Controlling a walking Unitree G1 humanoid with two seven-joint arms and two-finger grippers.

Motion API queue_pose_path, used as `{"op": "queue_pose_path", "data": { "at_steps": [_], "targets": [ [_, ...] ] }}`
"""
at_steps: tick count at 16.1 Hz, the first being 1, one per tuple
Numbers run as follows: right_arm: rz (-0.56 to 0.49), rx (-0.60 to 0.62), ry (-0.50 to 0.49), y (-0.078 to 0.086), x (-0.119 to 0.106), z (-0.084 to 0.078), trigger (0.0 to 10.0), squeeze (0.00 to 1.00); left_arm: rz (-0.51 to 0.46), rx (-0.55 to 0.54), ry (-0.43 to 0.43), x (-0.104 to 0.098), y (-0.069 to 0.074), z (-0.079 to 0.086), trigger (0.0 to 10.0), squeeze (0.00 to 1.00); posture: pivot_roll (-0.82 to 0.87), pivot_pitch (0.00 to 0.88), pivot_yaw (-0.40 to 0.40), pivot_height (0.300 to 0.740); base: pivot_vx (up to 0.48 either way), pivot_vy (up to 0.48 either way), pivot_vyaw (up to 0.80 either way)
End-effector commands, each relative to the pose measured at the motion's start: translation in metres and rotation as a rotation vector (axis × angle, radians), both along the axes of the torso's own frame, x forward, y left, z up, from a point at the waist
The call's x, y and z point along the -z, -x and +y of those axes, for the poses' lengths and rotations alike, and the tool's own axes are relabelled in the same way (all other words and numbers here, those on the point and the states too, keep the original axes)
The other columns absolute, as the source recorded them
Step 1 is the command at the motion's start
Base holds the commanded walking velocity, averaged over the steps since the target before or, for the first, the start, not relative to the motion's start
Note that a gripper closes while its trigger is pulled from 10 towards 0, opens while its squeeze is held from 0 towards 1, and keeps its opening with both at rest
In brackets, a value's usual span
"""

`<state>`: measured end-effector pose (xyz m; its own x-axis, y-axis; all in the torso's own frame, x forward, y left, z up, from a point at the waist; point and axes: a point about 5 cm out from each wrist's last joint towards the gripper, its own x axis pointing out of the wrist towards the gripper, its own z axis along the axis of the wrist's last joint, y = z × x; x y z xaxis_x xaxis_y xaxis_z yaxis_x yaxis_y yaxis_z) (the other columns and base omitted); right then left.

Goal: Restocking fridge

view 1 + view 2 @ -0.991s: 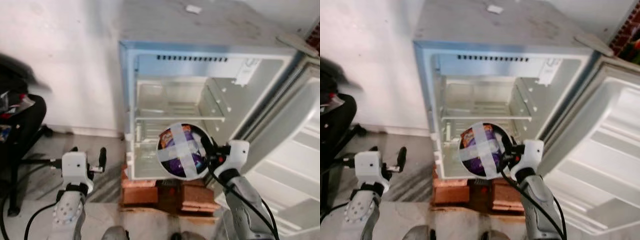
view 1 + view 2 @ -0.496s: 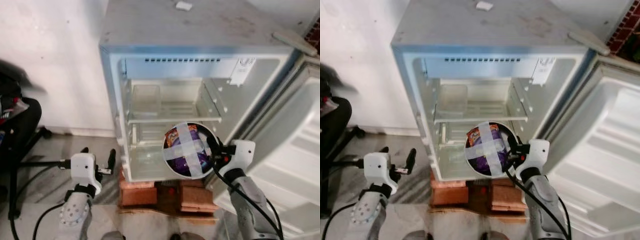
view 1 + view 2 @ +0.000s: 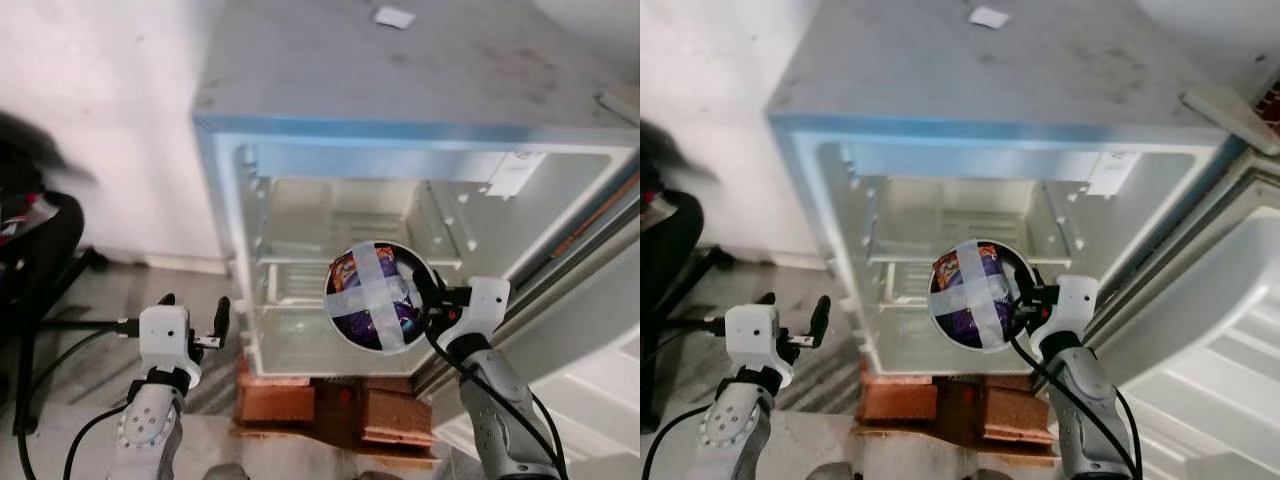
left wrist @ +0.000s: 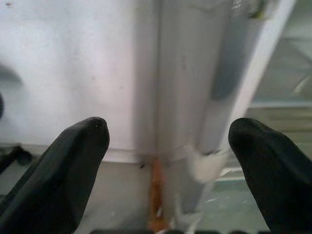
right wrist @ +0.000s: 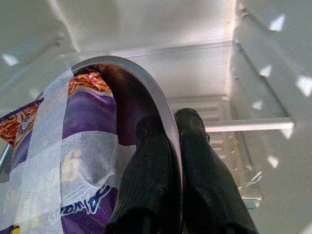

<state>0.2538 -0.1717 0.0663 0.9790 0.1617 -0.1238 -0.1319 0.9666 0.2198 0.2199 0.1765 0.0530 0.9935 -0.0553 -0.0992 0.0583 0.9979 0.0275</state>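
Note:
A round metal bowl point(image 3: 375, 297) holds a purple and orange snack packet taped down with a white cross. My right gripper point(image 3: 422, 296) is shut on the bowl's rim, holding it on edge in front of the open fridge point(image 3: 400, 120). In the right wrist view the two black fingers point(image 5: 195, 180) pinch the rim point(image 5: 146, 83) with the fridge's glass shelf behind. The bowl hangs at the level of the lower compartment, just outside the opening. My left gripper point(image 3: 195, 325) is open, low beside the fridge's left front corner; its fingers point(image 4: 73, 161) frame that corner.
The fridge stands on red bricks point(image 3: 275, 400). Its door point(image 3: 1220, 330) hangs open to the right. Inside are a glass shelf point(image 3: 350, 262) and white walls. A dark chair point(image 3: 40, 260) stands at the left by the white wall. A small white scrap point(image 3: 393, 17) lies on the fridge top.
The camera has tilted, so more of the fridge top shows. The bowl stays in the right gripper before the opening, slightly nearer the shelf. The left arm has barely moved.

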Motion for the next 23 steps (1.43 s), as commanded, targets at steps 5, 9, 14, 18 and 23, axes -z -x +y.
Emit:
{"op": "queue_pose_path", "data": {
  "at_steps": [5,9,14,18,23],
  "targets": [
    [-0.017,0.016,0.007,-0.001,-0.003,-0.002,10.0,0.00,0.002,0.002,-0.003,0.001,0.004,-0.001,10.0,0.00,0.11,0.073,-0.062,0.740,0.292,0.144,0.00],
    [-0.021,0.025,0.008,-0.002,-0.004,-0.004,10.0,0.00,0.005,0.008,-0.004,0.001,0.005,-0.002,10.0,0.00,0.11,0.077,-0.063,0.740,0.000,0.000,0.00],
    [-0.045,0.091,0.027,-0.010,-0.009,-0.011,10.0,0.00,0.008,-0.008,-0.017,0.002,0.009,0.000,10.0,0.00,0.12,0.091,-0.067,0.740,0.000,0.000,0.00],
    [-0.021,0.206,-0.001,-0.017,-0.006,-0.018,10.0,0.00,0.012,-0.013,-0.024,0.001,0.015,0.001,10.0,0.00,0.15,0.126,-0.073,0.740,0.000,0.000,0.00],
    [-0.011,0.290,-0.065,-0.056,-0.016,-0.012,10.0,0.00,0.044,-0.026,-0.043,0.000,0.036,0.006,10.0,0.00,0.19,0.186,-0.070,0.740,0.000,0.000,0.00]
  ]
}}
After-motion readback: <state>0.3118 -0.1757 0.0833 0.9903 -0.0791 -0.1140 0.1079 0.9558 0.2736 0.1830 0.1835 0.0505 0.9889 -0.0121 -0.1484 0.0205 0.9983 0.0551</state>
